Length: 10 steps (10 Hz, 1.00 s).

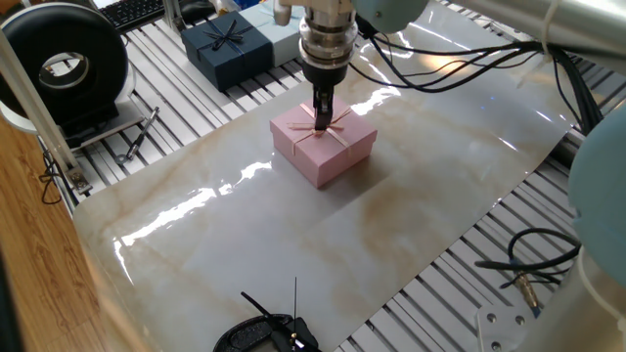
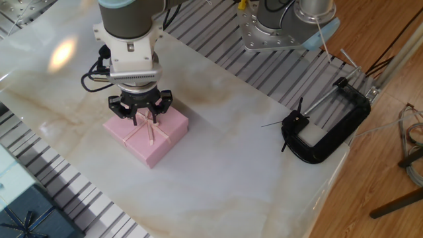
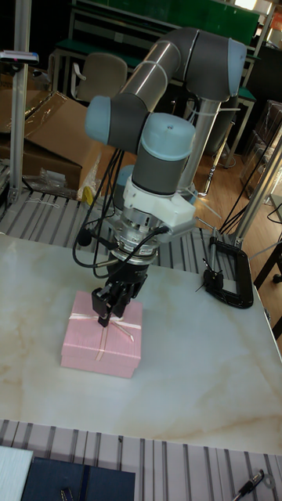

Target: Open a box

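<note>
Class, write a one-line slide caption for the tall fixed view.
UR5 gripper poised at the ribbon bow of the closed pink box on a marble-patterned table.

the gripper (image 1: 322,117) was pointing straight down with its tips right at the ribbon bow (image 1: 326,126) on top of the pink box (image 1: 324,147), lid was on, and a dark navy gift box (image 1: 228,48) sat well behind it and off to the left by the keyboard (image 1: 135,11)
</note>
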{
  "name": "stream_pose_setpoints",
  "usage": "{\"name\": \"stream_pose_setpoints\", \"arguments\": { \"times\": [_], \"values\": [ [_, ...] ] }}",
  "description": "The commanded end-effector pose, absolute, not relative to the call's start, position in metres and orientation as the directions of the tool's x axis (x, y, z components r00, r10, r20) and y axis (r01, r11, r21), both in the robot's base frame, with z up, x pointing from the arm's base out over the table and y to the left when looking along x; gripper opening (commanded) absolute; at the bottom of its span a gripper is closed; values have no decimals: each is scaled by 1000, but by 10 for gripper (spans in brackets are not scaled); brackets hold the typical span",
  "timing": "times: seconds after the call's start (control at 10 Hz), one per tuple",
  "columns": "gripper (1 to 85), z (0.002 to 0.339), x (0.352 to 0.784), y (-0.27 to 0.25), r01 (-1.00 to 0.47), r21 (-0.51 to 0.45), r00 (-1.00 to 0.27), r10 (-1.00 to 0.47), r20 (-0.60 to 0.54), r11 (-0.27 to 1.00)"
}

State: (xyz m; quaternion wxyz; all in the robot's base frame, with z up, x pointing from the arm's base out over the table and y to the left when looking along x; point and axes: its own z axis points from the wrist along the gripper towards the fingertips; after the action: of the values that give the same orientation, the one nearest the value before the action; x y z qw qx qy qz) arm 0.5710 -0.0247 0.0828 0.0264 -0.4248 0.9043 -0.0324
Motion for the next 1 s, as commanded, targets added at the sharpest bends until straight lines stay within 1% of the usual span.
{"name": "stream_pose_setpoints", "arguments": {
  "times": [0.0,0.5,0.9],
  "values": [
    [427,83,566,-29,-773,-83,-629,-777,-33,629],
    [417,75,569,-33,-771,-86,-629,-776,-45,631],
    [380,74,565,-22,-766,-52,-637,-767,-76,641]
  ]
}}
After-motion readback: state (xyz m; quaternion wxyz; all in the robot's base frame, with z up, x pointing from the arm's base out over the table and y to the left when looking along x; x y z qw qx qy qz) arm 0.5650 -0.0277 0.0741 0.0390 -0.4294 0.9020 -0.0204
